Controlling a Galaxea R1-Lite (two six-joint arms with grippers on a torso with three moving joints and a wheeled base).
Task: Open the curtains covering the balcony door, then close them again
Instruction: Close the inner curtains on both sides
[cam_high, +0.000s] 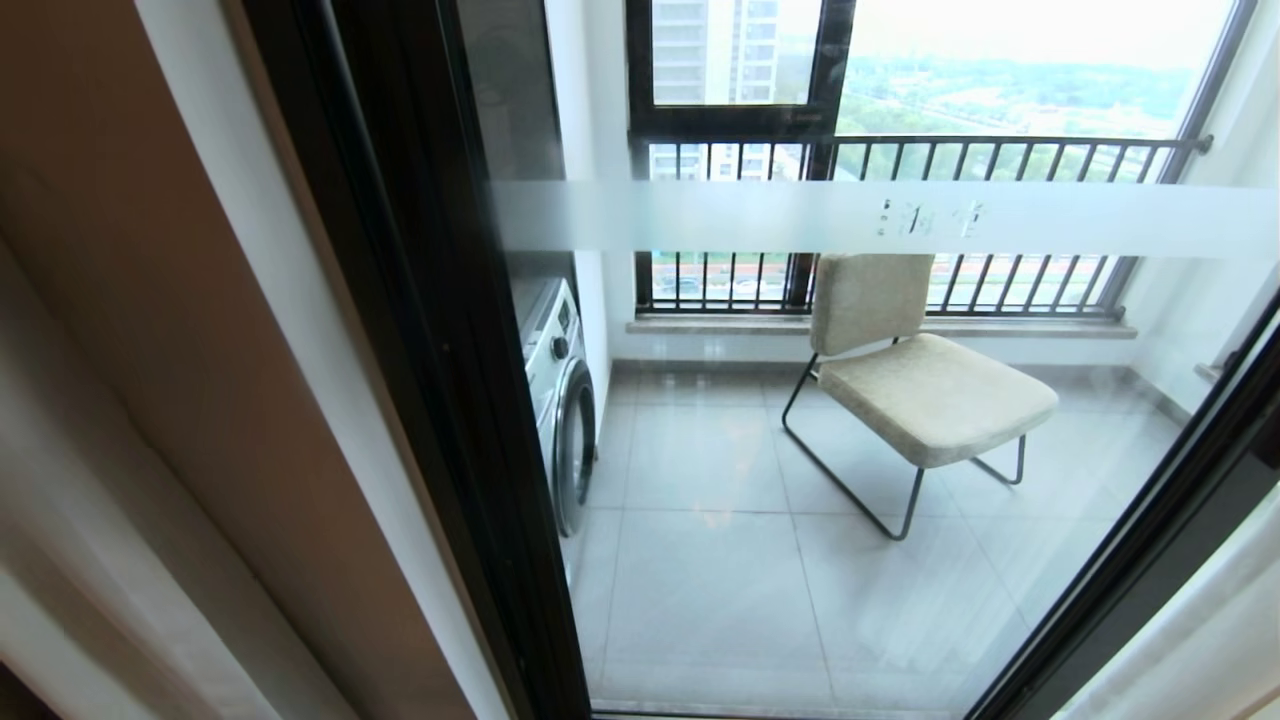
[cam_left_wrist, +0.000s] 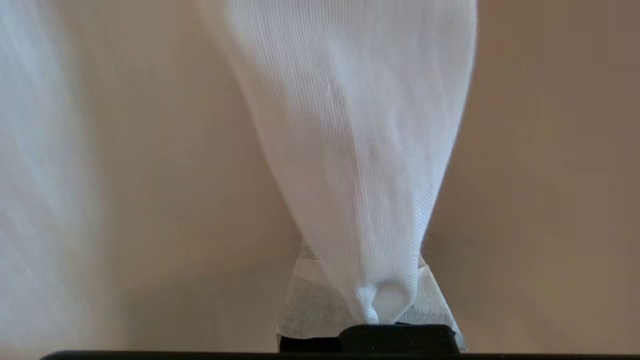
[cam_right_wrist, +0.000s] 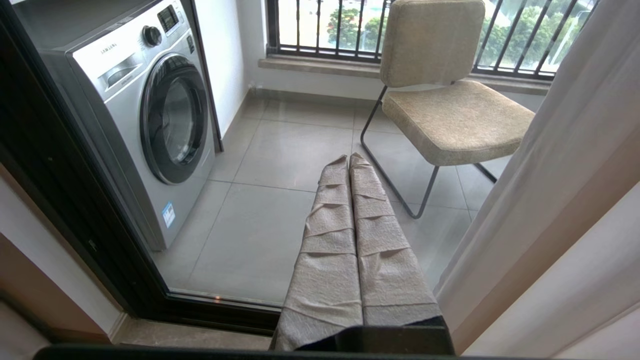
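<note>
The balcony door's black frame (cam_high: 410, 320) and its glass with a frosted band (cam_high: 750, 215) fill the head view; neither gripper shows there. Pale curtain folds (cam_high: 60, 500) hang at the far left, and a white sheer (cam_high: 1200, 640) hangs at the lower right. In the left wrist view my left gripper (cam_left_wrist: 364, 265) is shut on a gathered fold of white sheer curtain (cam_left_wrist: 350, 125), which hides most of its taped fingers (cam_left_wrist: 305, 300). A beige surface (cam_left_wrist: 550, 150) lies behind. My right gripper (cam_right_wrist: 349, 159) is shut and empty, pointing low at the door glass, with a curtain (cam_right_wrist: 550, 175) beside it.
Beyond the glass stand a silver washing machine (cam_high: 560, 400) on the left and a beige chair on a black wire frame (cam_high: 920, 390) on the tiled balcony floor. Black-railed windows (cam_high: 900, 160) close the far side. The door's bottom track (cam_right_wrist: 210, 310) runs just ahead of the right gripper.
</note>
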